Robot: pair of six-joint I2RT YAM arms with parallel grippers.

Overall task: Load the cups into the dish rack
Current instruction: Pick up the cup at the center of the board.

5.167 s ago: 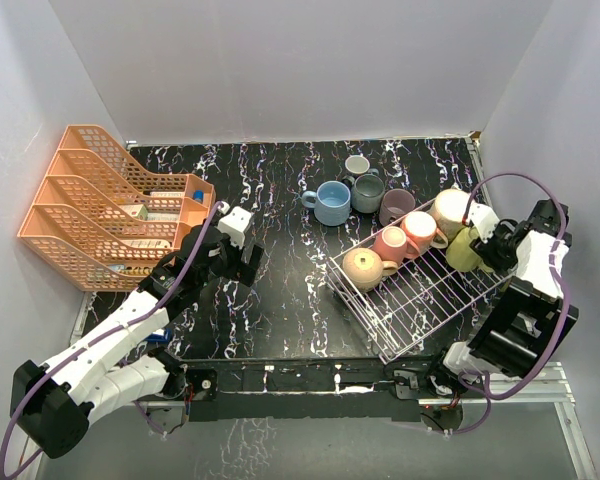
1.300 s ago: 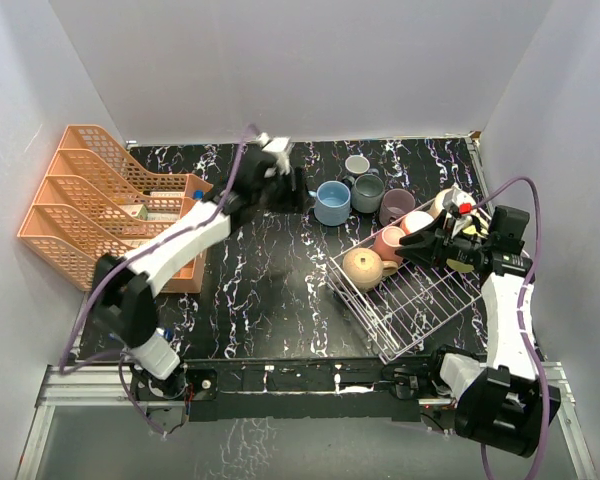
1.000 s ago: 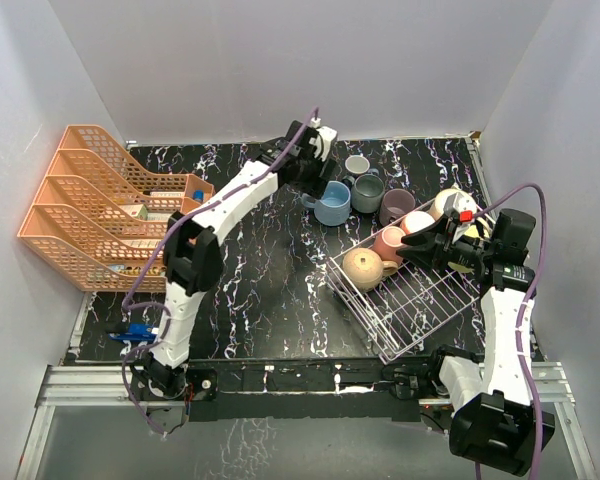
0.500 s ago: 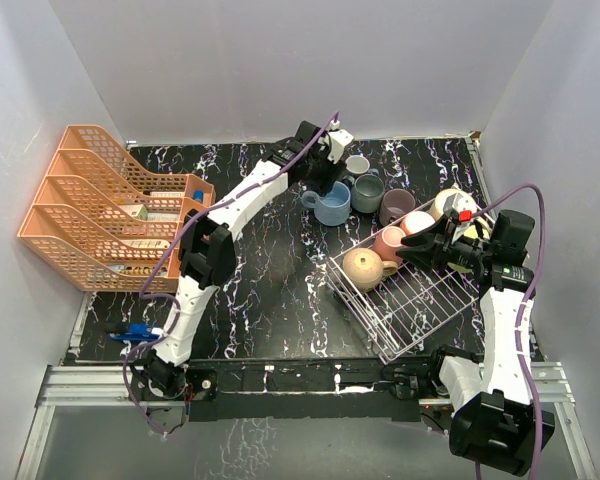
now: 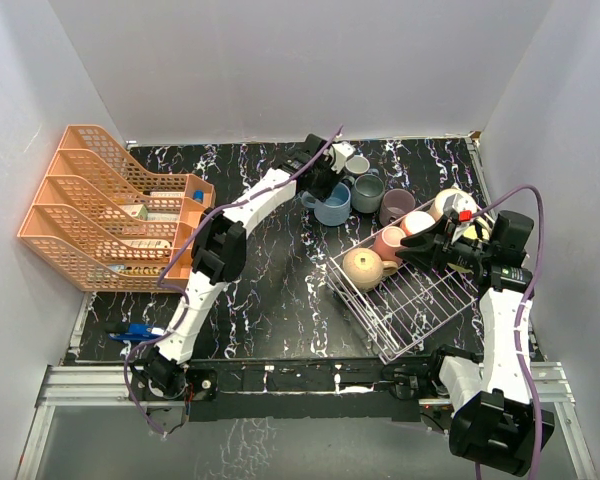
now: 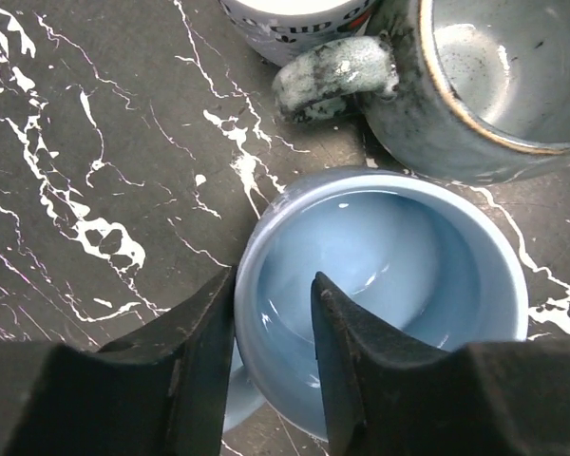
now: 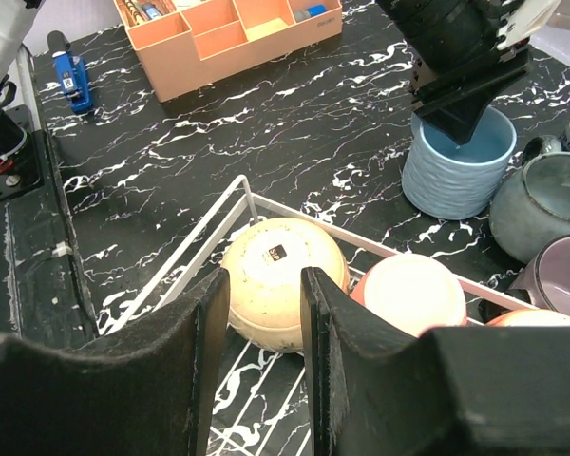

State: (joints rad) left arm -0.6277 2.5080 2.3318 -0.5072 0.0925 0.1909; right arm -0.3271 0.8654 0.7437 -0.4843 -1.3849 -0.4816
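Dish rack [image 5: 420,300] about half loaded: 5 cups are seen inside, 4 are left on the bench [image 5: 270,300].
The blue cup [image 6: 380,275], standing on the bench, is straddled at its wall by the left hand [image 6: 273,285]; whether it is pinched already cannot be told. The right hand [image 7: 263,275] is held released and empty over the rack. The label on the tan cup [image 5: 362,268] cannot be read.

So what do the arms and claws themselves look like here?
White link shells with black joints on the left arm and right arm, each trailing a purple cable. The left claw and right claw are two flat black fingers. A red spot marks the right wrist.
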